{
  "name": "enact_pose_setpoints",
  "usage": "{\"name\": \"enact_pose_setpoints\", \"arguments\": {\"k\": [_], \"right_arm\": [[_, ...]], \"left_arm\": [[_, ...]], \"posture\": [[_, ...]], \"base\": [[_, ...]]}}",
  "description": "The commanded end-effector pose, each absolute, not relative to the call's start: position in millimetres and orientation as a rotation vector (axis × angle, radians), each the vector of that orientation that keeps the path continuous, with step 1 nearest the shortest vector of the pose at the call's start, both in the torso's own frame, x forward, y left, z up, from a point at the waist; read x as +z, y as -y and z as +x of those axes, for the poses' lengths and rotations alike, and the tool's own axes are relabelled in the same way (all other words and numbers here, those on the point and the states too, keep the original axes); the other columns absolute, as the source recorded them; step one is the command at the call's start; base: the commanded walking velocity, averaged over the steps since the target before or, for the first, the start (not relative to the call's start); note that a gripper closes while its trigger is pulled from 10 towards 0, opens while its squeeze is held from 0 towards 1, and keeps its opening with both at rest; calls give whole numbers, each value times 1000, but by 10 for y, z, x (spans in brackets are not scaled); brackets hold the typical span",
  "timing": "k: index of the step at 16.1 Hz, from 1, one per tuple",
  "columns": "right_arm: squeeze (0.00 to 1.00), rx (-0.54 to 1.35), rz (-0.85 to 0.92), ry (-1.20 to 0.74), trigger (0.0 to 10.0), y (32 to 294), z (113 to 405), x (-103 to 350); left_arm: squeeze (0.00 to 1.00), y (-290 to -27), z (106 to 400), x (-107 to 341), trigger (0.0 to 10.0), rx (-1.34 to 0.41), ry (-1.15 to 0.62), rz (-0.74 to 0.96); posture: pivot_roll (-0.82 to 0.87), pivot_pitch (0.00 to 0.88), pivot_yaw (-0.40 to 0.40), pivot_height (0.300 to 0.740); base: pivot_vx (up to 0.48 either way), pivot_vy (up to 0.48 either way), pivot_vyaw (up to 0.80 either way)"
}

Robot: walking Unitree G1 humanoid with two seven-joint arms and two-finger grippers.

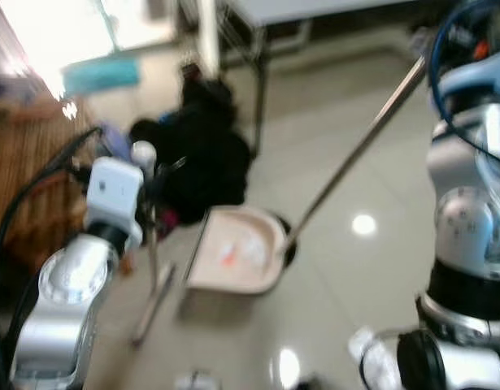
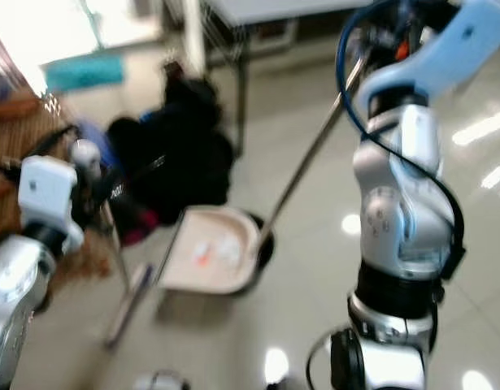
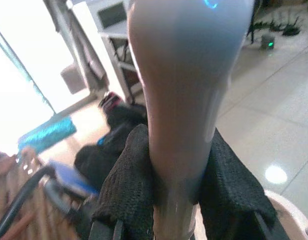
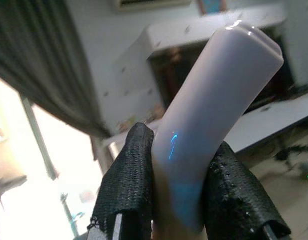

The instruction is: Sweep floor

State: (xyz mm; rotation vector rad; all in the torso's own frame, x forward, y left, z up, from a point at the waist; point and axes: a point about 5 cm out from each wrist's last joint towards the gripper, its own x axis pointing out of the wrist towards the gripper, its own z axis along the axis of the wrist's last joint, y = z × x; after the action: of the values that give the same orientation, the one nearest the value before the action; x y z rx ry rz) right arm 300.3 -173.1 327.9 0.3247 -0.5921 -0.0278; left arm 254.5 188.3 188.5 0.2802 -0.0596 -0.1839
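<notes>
Evidently each arm has taken one tool so the two can work together: the left gripper (image 3: 176, 200) has its black fingers (image 3: 126, 195) clamped on the pale handle of the broom (image 1: 152, 284), whose head rests on the floor (image 1: 355, 162) just beside the dustpan (image 1: 237, 252); the right gripper (image 4: 179, 200) is clamped on the grip of the dustpan handle (image 1: 355, 154), a long pole slanting up to it. The pan is held just off the tiles with its open mouth towards the broom, and holds a few pale scraps and an orange bit; too blurred to name.

You see one dustpan (image 1: 237, 260), one broom (image 1: 152, 276), two handles, one black heap (image 1: 202, 158), one table (image 1: 315, 10), one teal mat (image 1: 101, 75).
</notes>
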Motion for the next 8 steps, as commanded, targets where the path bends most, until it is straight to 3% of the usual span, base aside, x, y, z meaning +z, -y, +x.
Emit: {"name": "enact_pose_setpoints", "arguments": {"k": [1, 3, 5, 8], "right_arm": [[0, -58, 277, 617, 10000, 1798, 2956, 3334], [0, -55, 269, 610, 10000, 1790, 2960, 3328], [0, -57, 300, 605, 10000, 1802, 2971, 3321], [0, -52, 301, 597, 10000, 1809, 2980, 3313]], "left_arm": [[0, -1804, 2523, 1916, 10000, -207, 84, 268], [0, -1790, 2520, 1910, 10000, -207, 84, 263], [0, -1802, 2523, 1896, 10000, -192, 82, 262], [0, -1813, 2511, 1867, 10000, -178, 71, 265]], "posture": [[206, 122, 4, 740], [203, 122, 1, 740], [198, 121, -7, 740], [199, 122, -13, 740]], "base": [[386, 0, 0], [386, 0, 447], [366, 0, 0], [0, 0, 0]]}}
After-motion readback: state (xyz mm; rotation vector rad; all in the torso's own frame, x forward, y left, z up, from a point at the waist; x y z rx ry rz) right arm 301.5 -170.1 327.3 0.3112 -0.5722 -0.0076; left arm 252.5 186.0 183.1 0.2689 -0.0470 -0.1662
